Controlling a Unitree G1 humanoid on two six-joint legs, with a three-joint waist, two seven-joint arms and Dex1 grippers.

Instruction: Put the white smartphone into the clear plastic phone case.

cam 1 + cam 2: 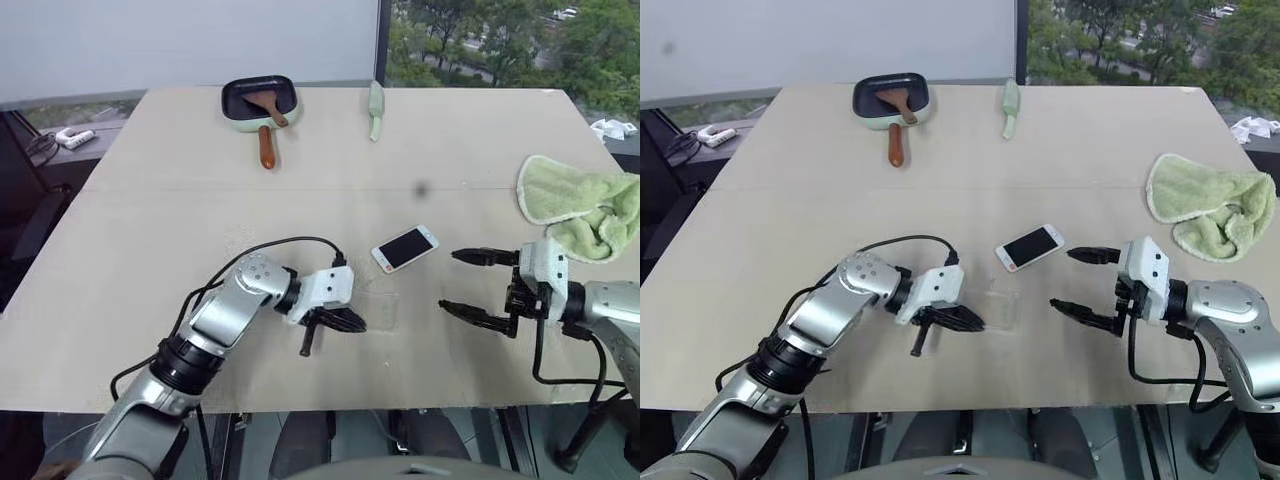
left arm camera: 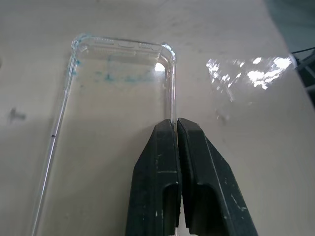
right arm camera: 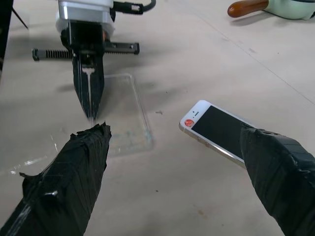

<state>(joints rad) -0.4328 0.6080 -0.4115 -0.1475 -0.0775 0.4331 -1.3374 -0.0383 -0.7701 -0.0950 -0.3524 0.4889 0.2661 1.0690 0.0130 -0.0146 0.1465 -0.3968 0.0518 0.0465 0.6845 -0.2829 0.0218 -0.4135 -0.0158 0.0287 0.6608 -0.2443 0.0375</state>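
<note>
The white smartphone (image 1: 405,248) lies flat on the table, screen up and angled, its orange-red mark at the near end (image 3: 188,123). Just nearer and to its left rests the clear plastic phone case (image 1: 376,306), a faint glossy outline on the table. My left gripper (image 1: 346,321) is shut on the case's long side wall, and the left wrist view shows the thin edge pinched between the fingertips (image 2: 176,121). To the right of the phone and case my right gripper (image 1: 450,280) hovers wide open, holding nothing and pointing left toward them.
At the table's far edge sit a pale green pan (image 1: 259,101) holding a wooden spatula, and a pale green utensil (image 1: 376,109). A crumpled green towel (image 1: 585,205) lies at the right edge. A power strip (image 1: 72,137) lies off the table at left.
</note>
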